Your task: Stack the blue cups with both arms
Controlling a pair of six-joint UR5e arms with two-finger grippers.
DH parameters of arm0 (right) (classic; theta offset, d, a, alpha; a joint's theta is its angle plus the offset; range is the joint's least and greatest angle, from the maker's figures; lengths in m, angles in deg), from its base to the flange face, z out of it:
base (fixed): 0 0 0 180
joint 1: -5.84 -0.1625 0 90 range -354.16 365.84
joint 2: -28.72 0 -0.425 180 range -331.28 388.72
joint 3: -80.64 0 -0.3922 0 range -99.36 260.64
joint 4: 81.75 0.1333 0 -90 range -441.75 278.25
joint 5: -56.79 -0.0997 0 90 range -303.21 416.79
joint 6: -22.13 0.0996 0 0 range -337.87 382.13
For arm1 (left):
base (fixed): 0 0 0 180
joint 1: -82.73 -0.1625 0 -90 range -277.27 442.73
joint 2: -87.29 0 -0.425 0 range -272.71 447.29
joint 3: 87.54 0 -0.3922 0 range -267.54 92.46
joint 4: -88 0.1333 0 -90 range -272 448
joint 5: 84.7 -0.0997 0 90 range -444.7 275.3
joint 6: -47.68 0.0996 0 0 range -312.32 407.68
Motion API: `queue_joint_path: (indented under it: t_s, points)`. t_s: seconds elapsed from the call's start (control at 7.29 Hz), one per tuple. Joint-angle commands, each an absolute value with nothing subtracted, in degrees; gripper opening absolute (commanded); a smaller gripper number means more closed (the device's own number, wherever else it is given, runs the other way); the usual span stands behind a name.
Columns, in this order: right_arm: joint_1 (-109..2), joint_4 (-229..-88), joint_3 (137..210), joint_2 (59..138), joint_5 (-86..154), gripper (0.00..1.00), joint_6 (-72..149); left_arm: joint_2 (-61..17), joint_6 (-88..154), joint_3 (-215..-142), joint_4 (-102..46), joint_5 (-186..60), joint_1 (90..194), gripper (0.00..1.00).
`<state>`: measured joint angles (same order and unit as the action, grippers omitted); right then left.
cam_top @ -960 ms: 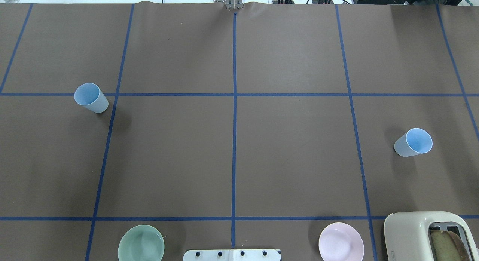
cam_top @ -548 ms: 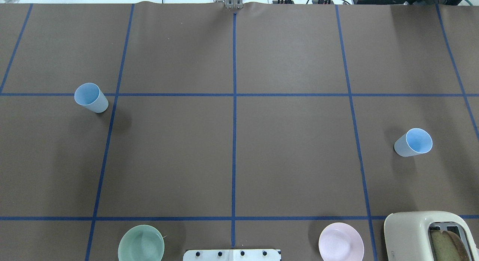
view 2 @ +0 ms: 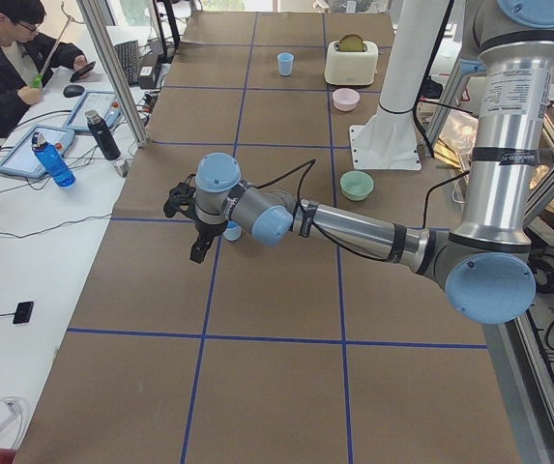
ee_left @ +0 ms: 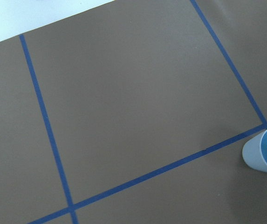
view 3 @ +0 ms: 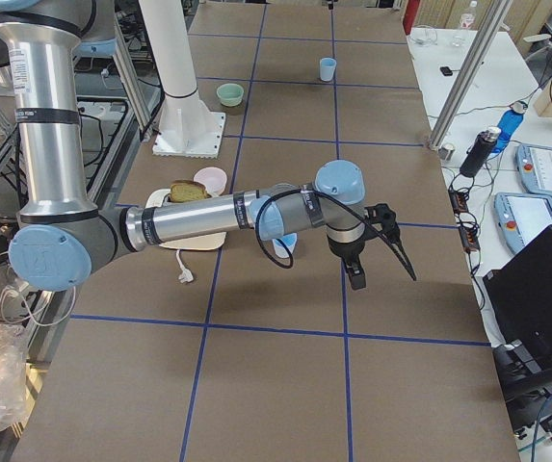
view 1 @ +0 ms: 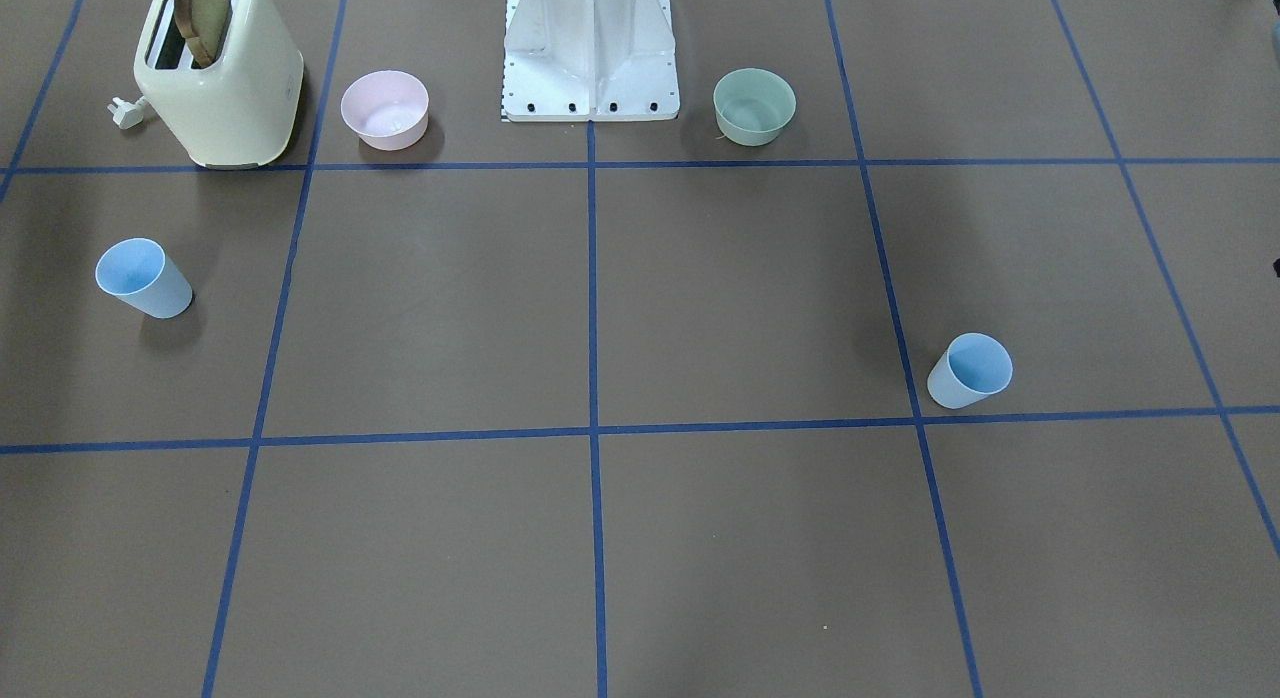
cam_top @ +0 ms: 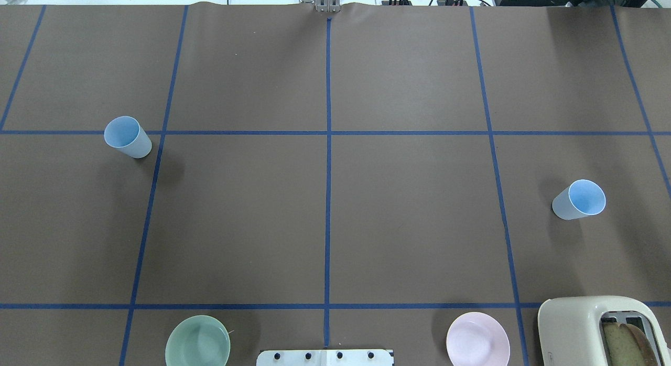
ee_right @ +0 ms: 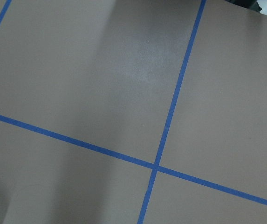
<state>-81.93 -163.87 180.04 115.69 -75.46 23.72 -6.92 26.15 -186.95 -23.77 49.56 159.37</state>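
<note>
One blue cup (cam_top: 127, 137) stands upright left of the counter's (cam_top: 409, 224) middle, the other blue cup (cam_top: 578, 200) right of it. The left claw (view 2: 186, 232) and right claw (view 3: 381, 269) are spread.

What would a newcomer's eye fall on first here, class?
Two blue cups stand far apart on the brown gridded table, the left cup and the right cup on opposite sides. The side views show the left arm and the right arm stretched out over it. A cream toaster holding bread sits beside the pink bowl.
</note>
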Motion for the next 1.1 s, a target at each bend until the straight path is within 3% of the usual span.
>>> queue_joint_path:
  t_s: [0.0, 0.27, 0.55, 0.96]
  points:
    - [-79.59, -161.64, 180.05, 115.82, -75.14, 1.0, 28.1, -8.24, 6.79, -186.86, -28.61, 42.54, 148.27, 0.99]
    - [-79.59, -161.64, 179.87, 116.0, -74.88, 1.0, 28.19, -11.48, 3.03, -184.59, -28.9, 34.85, 140.77, 0.98]
    - [-79.59, -161.55, 179.87, 116.26, -74.79, 1.0, 28.19, -13.77, 3.2, -181.51, -29.07, 34.75, 139.95, 0.94]
    - [-79.59, -161.55, 179.78, 116.26, -74.7, 1.0, 28.19, -15.36, 3.73, -179.12, -29.07, 32.74, 137.86, 0.46]
